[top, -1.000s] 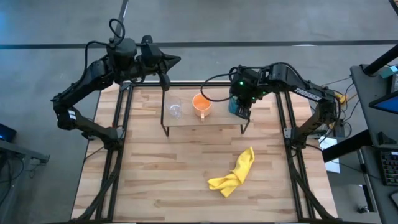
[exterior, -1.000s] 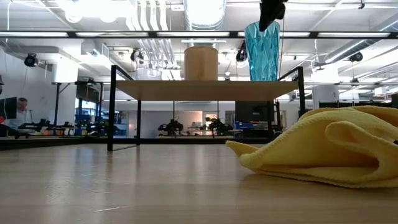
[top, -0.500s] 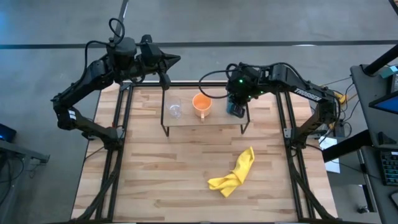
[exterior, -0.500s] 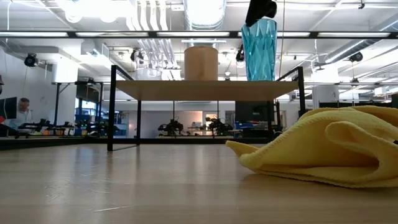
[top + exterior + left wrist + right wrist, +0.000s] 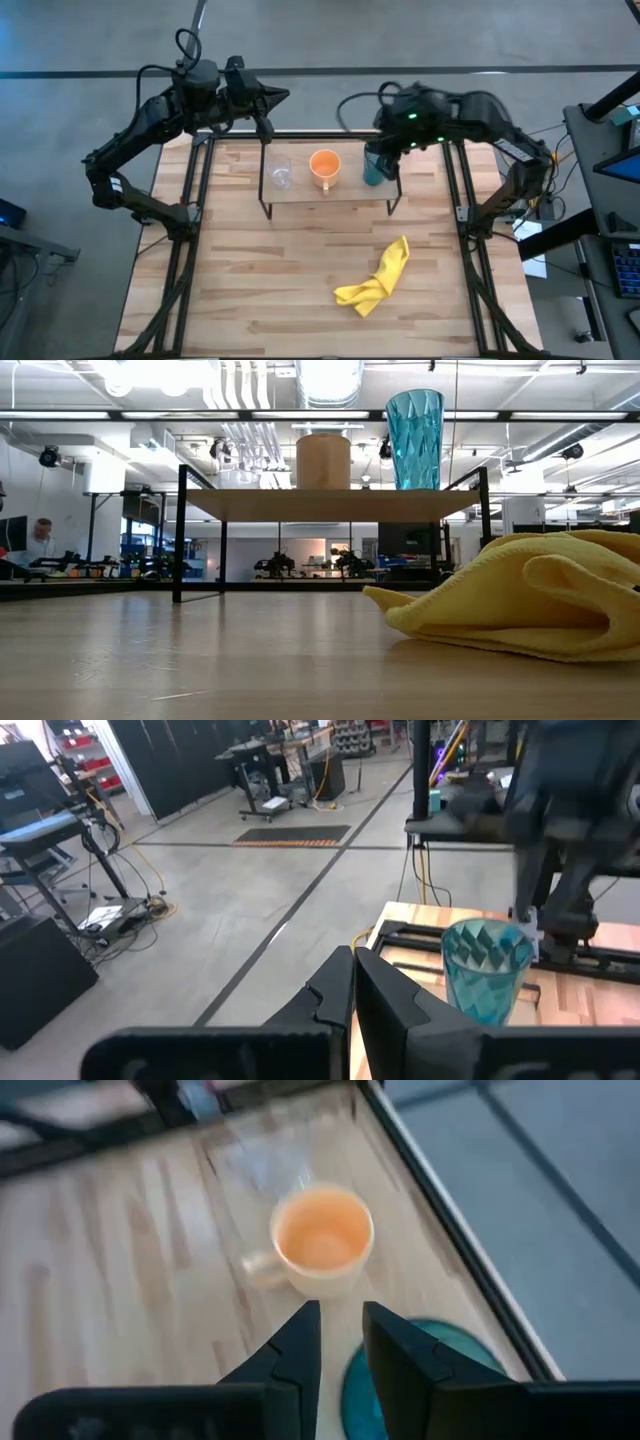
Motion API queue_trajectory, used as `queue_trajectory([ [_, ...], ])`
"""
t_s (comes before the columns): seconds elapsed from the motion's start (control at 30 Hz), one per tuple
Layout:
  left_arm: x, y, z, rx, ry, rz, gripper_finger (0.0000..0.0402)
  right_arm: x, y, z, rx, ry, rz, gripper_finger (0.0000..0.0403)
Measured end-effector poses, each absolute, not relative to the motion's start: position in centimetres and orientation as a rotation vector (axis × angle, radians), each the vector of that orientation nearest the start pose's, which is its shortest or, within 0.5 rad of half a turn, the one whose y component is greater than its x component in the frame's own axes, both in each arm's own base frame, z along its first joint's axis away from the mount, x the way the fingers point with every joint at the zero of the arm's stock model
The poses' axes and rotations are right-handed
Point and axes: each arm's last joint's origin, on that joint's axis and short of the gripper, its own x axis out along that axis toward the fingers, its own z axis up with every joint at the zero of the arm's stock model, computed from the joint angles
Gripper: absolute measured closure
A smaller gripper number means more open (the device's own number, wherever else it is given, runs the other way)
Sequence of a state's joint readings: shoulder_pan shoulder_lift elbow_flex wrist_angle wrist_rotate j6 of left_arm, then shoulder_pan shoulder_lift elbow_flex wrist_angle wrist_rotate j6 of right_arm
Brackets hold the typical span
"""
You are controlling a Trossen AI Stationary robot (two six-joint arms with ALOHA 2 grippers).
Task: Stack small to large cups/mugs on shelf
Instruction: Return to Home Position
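The teal tumbler [image 5: 373,170] [image 5: 414,440] stands upright on its base at the right end of the shelf [image 5: 300,192] [image 5: 330,505]. The orange mug [image 5: 324,165] [image 5: 323,460] sits at the shelf's middle, and the clear glass cup [image 5: 281,175] stands on the left part. My right gripper [image 5: 388,150] [image 5: 341,1342] hovers above the tumbler [image 5: 430,1372], slightly open and touching nothing. In the right wrist view the mug [image 5: 322,1240] lies ahead of its fingers. My left gripper [image 5: 280,98] [image 5: 353,990] waits shut beyond the table's far edge; its view shows the tumbler [image 5: 485,970].
A crumpled yellow cloth [image 5: 375,278] [image 5: 520,595] lies on the tabletop toward the near right. Black frame rails [image 5: 195,200] run along both sides of the table. Bare wood spreads in front of the shelf.
My right gripper has left the tumbler's rim, risen out of the low view and drawn back toward the far edge. The tumbler shifted slightly toward the mug while still held, and it now stands alone and upright on the shelf.
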State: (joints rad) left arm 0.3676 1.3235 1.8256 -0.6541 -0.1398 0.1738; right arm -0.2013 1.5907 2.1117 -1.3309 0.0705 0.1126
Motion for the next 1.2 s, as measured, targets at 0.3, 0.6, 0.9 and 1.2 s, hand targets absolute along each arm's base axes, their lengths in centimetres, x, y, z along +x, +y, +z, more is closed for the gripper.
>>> queue_trajectory([
  [0.3,20.8,8.4,51.8,0.144,0.200,0.490,0.0402,21.9,-3.7,53.2,0.268,0.556,-0.292,0.0330],
  [0.6,15.5,6.4,52.6,0.137,0.236,0.487,0.0402,16.7,-2.8,53.3,0.363,0.633,-0.310,0.0387],
  [0.9,8.6,3.5,51.7,-0.081,0.313,0.420,0.0402,13.0,-2.2,54.3,0.225,0.576,-0.259,0.0394],
  [1.2,3.9,1.7,51.0,-0.206,0.291,0.440,0.0402,9.5,-1.9,53.3,0.134,0.582,-0.319,0.0394],
])
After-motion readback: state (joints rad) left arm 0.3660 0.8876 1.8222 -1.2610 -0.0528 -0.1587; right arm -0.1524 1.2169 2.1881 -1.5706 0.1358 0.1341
